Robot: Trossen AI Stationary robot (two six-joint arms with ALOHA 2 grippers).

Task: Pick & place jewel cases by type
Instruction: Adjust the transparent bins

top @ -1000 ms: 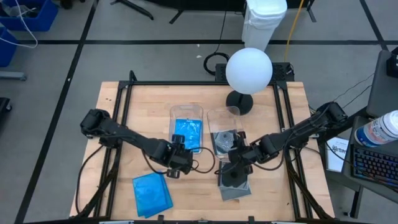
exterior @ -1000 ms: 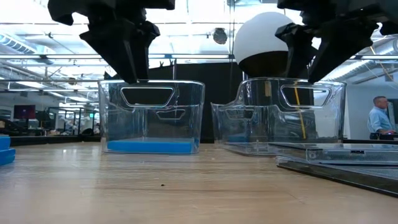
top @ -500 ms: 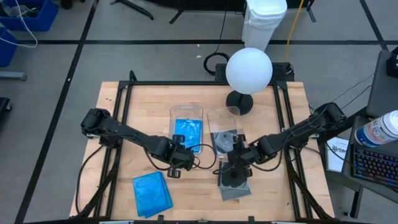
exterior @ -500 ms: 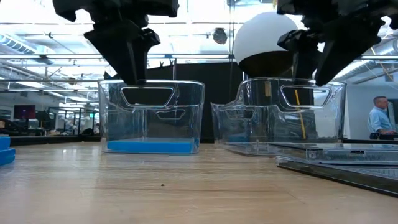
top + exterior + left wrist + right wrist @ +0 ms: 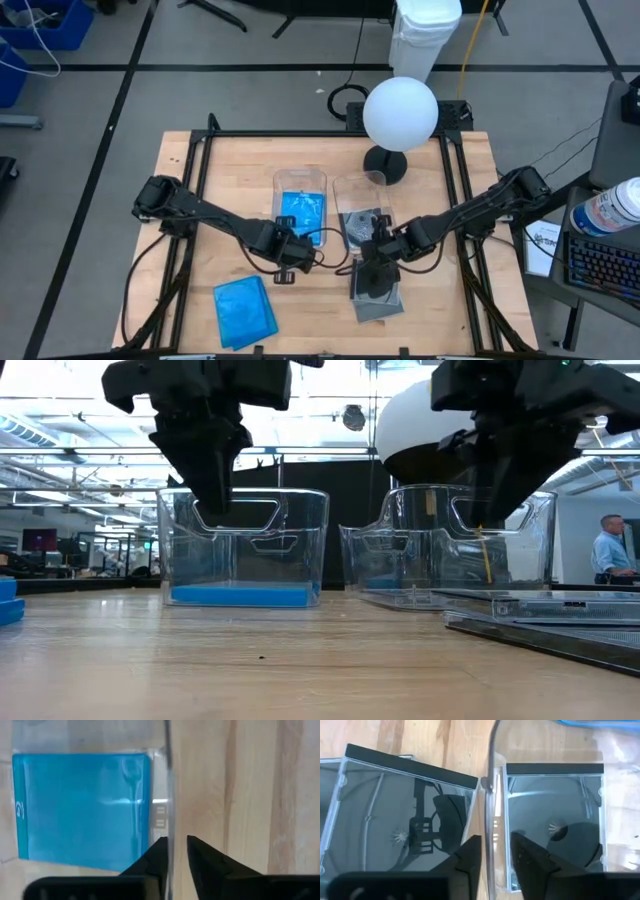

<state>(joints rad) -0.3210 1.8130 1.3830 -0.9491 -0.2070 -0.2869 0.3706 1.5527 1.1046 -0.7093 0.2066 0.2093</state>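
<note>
As seen from above: wooden table [image 5: 226, 164] with two clear tubs side by side near the middle and both arms reaching in.
Left gripper [image 5: 285, 262]: at the near wall of the left tub [image 5: 300, 180], fingers [image 5: 205, 860] almost together, one on each side of the clear wall, only a thin gap between them; whether pressing the wall, cannot tell.
Left tub content: one blue jewel case [image 5: 82, 807] flat on the bottom, just beside the wall where the fingers stand.
Right gripper [image 5: 375, 262]: at the near wall of the right tub [image 5: 352, 185], fingers [image 5: 532, 855] narrowly apart, straddling the clear wall; contact not clear.
Right tub content: one clear jewel case with dark tray [image 5: 555, 825] lying flat inside.
Outside the right tub: grey-clear jewel cases [image 5: 380, 298] stacked flat on the table, just beside the tub wall, partly under the right gripper.
Near left part of table: blue jewel cases [image 5: 243, 310] in a small pile, well apart from both grippers.
Far edge: white round lamp [image 5: 400, 112] on a dark base.
Background in low view: person [image 5: 608, 550] standing far off.
</note>
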